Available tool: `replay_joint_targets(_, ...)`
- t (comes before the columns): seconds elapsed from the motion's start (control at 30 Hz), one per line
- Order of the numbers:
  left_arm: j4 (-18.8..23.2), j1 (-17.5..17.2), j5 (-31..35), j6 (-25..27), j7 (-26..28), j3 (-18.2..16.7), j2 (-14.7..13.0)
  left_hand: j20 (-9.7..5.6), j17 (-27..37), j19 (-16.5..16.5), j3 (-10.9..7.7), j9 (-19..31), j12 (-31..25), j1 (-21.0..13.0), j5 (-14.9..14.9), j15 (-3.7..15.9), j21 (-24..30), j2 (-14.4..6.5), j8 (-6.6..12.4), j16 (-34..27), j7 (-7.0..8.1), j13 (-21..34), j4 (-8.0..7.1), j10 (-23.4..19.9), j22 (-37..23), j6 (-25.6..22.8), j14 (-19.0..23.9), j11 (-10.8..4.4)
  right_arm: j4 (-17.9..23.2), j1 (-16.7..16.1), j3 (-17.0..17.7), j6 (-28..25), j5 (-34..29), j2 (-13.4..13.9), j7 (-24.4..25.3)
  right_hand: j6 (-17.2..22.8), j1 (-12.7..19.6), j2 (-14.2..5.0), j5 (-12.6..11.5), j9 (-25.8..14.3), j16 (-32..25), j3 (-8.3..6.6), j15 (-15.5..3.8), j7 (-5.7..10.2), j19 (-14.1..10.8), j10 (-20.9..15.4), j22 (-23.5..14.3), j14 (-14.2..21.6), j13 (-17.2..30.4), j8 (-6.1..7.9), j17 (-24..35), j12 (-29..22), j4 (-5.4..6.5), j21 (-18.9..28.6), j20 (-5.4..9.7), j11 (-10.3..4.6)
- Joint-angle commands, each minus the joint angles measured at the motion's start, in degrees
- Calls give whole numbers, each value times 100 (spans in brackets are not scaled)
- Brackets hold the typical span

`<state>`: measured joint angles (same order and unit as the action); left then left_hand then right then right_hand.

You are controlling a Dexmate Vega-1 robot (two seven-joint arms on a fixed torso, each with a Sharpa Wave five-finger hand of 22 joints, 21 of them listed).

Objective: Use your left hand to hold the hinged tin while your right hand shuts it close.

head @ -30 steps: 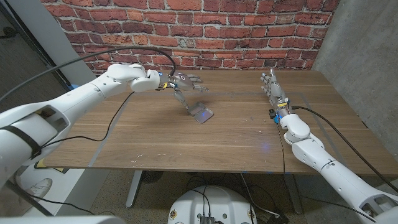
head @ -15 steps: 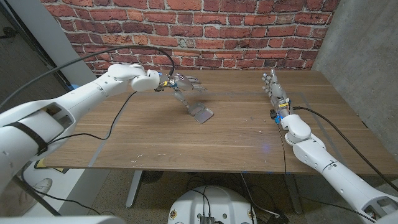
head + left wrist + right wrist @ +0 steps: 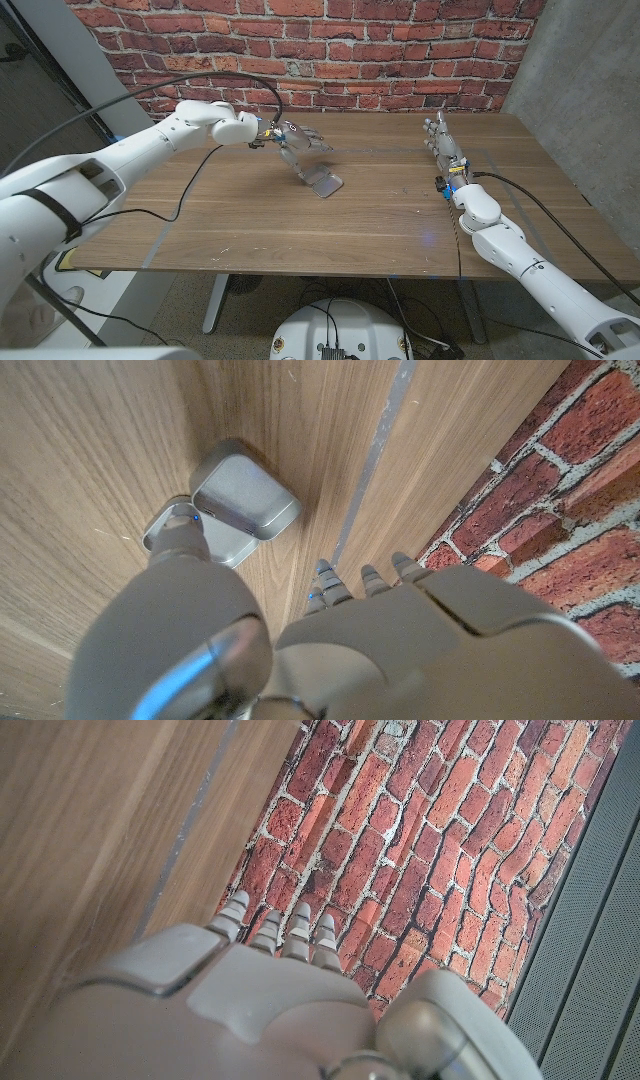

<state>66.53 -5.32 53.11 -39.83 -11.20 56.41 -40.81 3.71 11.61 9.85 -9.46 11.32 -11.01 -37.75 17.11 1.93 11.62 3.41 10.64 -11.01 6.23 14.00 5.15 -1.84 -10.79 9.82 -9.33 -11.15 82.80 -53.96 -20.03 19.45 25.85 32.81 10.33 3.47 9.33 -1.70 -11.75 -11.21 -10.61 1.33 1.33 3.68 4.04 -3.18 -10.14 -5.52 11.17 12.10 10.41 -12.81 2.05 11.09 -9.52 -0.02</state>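
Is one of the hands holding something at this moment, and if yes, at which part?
No. The left hand has its thumb touching the open hinged tin at one end, but no closed grip shows. The right hand holds nothing.

Even, soft light from overhead falls across my tabletop [image 3: 300, 215], bright with no harsh glare, and shadows are faint. The head view bows at its edges. In my wrist views my own left hand [image 3: 300, 640] looms close and blurred, while the wood grain stays sharp.
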Motion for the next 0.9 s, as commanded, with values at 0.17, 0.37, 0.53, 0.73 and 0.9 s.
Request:
replay_joint_targets(0.17,-67,147,555,18,452,220,-61,45,29,365,130,27,-40,102,-28,2,0,159,23,-11,-41,36,-24,36,-23,2878,-976,-73,112,-19,10,-148,-41,15,121,3,16,-25,7,-8,-3,9,-12,10,40,54,-17,-59,19,-25,16,8,-39,-10,-36,5)
replay_joint_targets(0.37,-138,171,625,66,539,275,-50,43,30,363,169,28,-61,139,-28,8,5,200,30,-18,-34,42,-34,20,-23,2870,-978,-90,131,0,-5,-188,-56,14,129,-3,16,-27,8,-8,0,11,-1,14,47,57,-17,-71,19,-29,16,8,-40,-12,-38,11)
replay_joint_targets(0.53,-246,225,712,3,707,371,3,40,29,360,192,28,-62,155,-27,5,9,221,37,-18,-11,44,-37,39,-24,2857,-990,-95,133,31,-18,-203,-78,4,139,-147,16,-28,10,-8,-2,15,-1,17,52,69,-18,-74,18,-84,17,9,-43,-10,-44,2)
replay_joint_targets(0.73,-285,223,817,77,920,446,22,36,28,355,217,27,-87,162,-19,-20,16,238,68,-22,27,48,-38,16,-24,2790,-1003,-101,121,46,-25,-176,-98,4,126,-173,17,-31,10,-8,-2,15,1,41,55,82,-18,-78,18,-92,17,13,-44,-10,-48,4)
replay_joint_targets(0.9,-352,266,894,82,1013,549,90,14,25,315,228,27,-115,152,-8,-22,36,238,104,-40,49,52,-35,-29,-24,2708,-973,-106,109,76,-42,-186,-98,-10,108,-162,17,-34,10,-8,-3,15,10,45,56,85,-18,-77,18,-85,17,13,-45,-9,-48,1)
